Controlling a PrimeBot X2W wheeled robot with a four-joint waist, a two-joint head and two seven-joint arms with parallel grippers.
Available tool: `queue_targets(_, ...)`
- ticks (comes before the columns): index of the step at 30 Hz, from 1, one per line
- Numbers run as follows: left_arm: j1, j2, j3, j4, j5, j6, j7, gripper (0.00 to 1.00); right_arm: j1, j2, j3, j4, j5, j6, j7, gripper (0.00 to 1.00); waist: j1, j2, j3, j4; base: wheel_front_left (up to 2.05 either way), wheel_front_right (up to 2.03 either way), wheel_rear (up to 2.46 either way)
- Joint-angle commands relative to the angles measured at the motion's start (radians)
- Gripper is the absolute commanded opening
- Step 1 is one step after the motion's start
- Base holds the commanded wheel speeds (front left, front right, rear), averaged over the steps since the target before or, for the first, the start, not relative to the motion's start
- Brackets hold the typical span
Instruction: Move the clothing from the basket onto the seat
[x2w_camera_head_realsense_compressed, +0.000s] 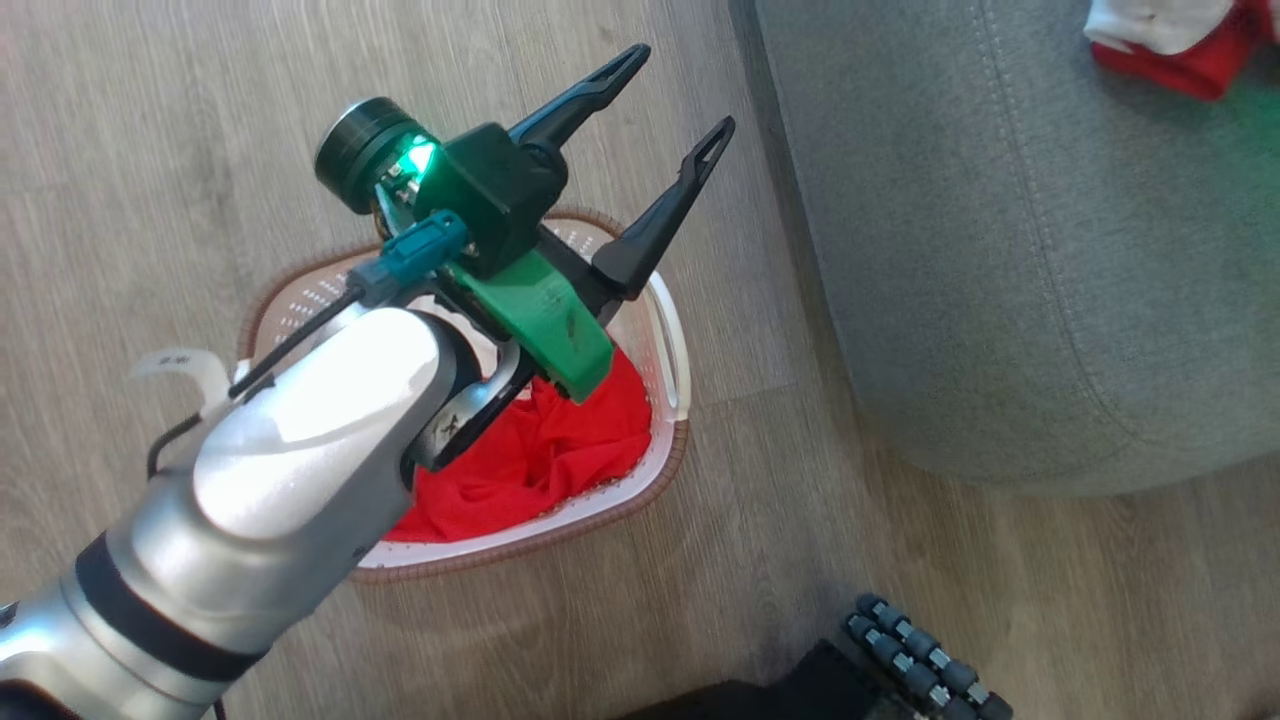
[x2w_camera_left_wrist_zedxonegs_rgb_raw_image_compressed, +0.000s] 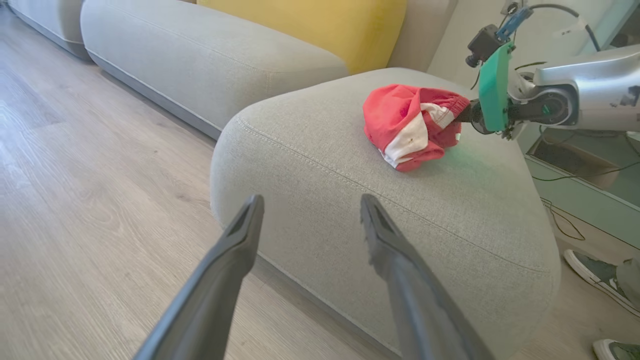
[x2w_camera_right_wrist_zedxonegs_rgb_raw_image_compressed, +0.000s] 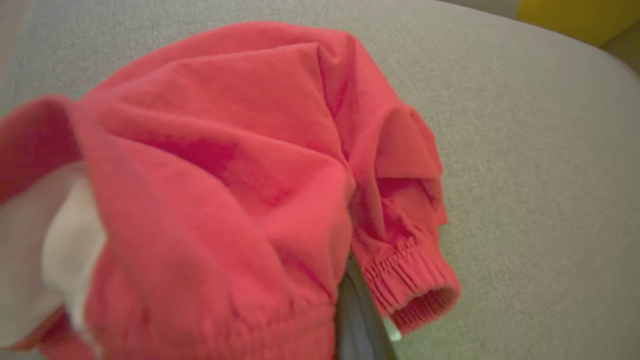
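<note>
My left gripper (x2w_camera_head_realsense_compressed: 680, 92) is open and empty, hovering above the far end of the cream basket (x2w_camera_head_realsense_compressed: 672, 340) on the floor, fingers angled toward the seat (x2w_camera_head_realsense_compressed: 1000, 250). Red clothing (x2w_camera_head_realsense_compressed: 560, 440) lies crumpled in the basket, partly hidden by my left forearm. In the left wrist view the open left gripper (x2w_camera_left_wrist_zedxonegs_rgb_raw_image_compressed: 311, 202) points at the grey seat (x2w_camera_left_wrist_zedxonegs_rgb_raw_image_compressed: 475, 210). A second red-and-white piece of clothing (x2w_camera_left_wrist_zedxonegs_rgb_raw_image_compressed: 410, 125) lies bunched on that seat. My right gripper (x2w_camera_left_wrist_zedxonegs_rgb_raw_image_compressed: 465, 114) is shut on its edge. In the right wrist view this clothing (x2w_camera_right_wrist_zedxonegs_rgb_raw_image_compressed: 225, 175) drapes over one dark finger (x2w_camera_right_wrist_zedxonegs_rgb_raw_image_compressed: 357, 315).
A longer grey sofa section (x2w_camera_left_wrist_zedxonegs_rgb_raw_image_compressed: 200, 55) and a yellow cushion (x2w_camera_left_wrist_zedxonegs_rgb_raw_image_compressed: 320, 25) lie behind the seat. The floor is wood planks (x2w_camera_head_realsense_compressed: 150, 150). A person's shoes (x2w_camera_left_wrist_zedxonegs_rgb_raw_image_compressed: 595, 272) and a cable (x2w_camera_left_wrist_zedxonegs_rgb_raw_image_compressed: 565, 220) are on the floor beyond the seat. A dark part of my base (x2w_camera_head_realsense_compressed: 900, 660) shows below the basket.
</note>
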Motion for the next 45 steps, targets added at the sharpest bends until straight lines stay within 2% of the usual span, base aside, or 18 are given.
queue_targets(1,-0.008,0.003,0.027,-0.027,-0.005,0.005,-0.01,1.0,-0.004,-0.044,0.016,-0.012,0.011,0.007,0.012,1.0,-0.0001,0.0,-0.017,-0.001,0.0,0.0,0.0)
queue_targets(9,0.026,-0.003,0.032,0.001,-0.028,0.015,-0.04,1.0,0.036,-0.071,0.131,-0.029,0.067,0.007,0.095,1.0,-0.0001,0.0,-0.115,-0.019,0.0,0.0,0.0)
queue_targets(17,0.094,0.007,0.043,0.022,-0.062,0.034,-0.073,1.0,0.123,-0.121,0.261,-0.129,0.151,0.007,0.147,1.0,-0.0001,0.0,-0.244,-0.049,0.0,0.0,0.0)
queue_targets(24,0.156,0.02,0.058,0.027,-0.088,0.059,-0.104,1.0,0.191,-0.198,0.307,-0.255,0.216,0.007,0.111,1.0,-0.0001,0.0,-0.347,-0.051,0.0,0.0,0.0)
queue_targets(31,0.208,0.028,0.081,0.028,-0.114,0.083,-0.133,1.0,0.277,-0.273,0.259,-0.411,0.242,0.007,0.032,1.0,-0.0001,0.0,-0.432,-0.011,0.0,0.0,0.0)
queue_targets(37,0.245,0.038,0.092,0.023,-0.126,0.098,-0.148,1.0,0.369,-0.305,0.16,-0.516,0.214,0.007,-0.003,1.0,-0.0001,0.0,-0.483,0.027,0.0,0.0,0.0)
queue_targets(41,0.272,0.048,0.105,0.014,-0.136,0.112,-0.156,1.0,0.464,-0.277,0.041,-0.615,0.181,0.007,-0.026,1.0,-0.0001,0.0,-0.511,0.058,0.0,0.0,0.0)
queue_targets(45,0.298,0.058,0.119,0.007,-0.145,0.126,-0.164,1.0,0.575,-0.219,-0.094,-0.729,0.12,0.007,-0.037,1.0,-0.0001,0.0,-0.533,0.094,0.0,0.0,0.0)
